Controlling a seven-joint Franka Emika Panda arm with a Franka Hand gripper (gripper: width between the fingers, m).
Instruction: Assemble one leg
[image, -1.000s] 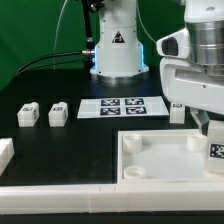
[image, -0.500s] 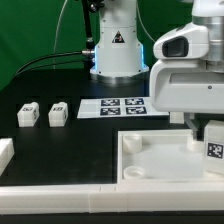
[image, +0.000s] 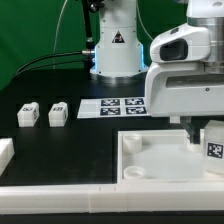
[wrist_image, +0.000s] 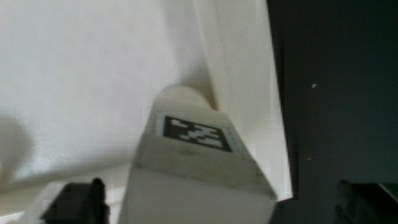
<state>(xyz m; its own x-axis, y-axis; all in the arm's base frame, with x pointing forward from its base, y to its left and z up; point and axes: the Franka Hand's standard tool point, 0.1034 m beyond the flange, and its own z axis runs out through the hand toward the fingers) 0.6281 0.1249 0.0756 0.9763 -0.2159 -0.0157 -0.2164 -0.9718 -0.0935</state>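
White shell: the arm is reaching down from above at the exterior view's right, its blocky white hand filling that upper corner and pointing straight down over the far right part of the panel.
Gripper: the gripper is hanging spread; in the wrist view its two black fingers are showing on either side of the leg with a gap on each side, so it is gripping nothing.
Leg, place: the leg is standing at the panel's edge on the exterior view's right, just beside the raised rim and just below the hand. Whether its foot is sitting in a socket is hidden.
Leg, axis: its long axis is running upright, with one end pointing up at the wrist camera. The tagged face is looking toward the exterior camera.
Leg, form: a stubby, matte white plastic block with flat faces, carrying a black-and-white square tag.
Panel: white plastic, broad and flat, with a raised rim and square corners.
Spare legs: the outer spare leg and the inner spare leg are sitting side by side, well apart from the panel, at the exterior view's left.
Marker board: the marker board is lying flat between the spare legs and the hand.
Table: the table is showing black and matte.
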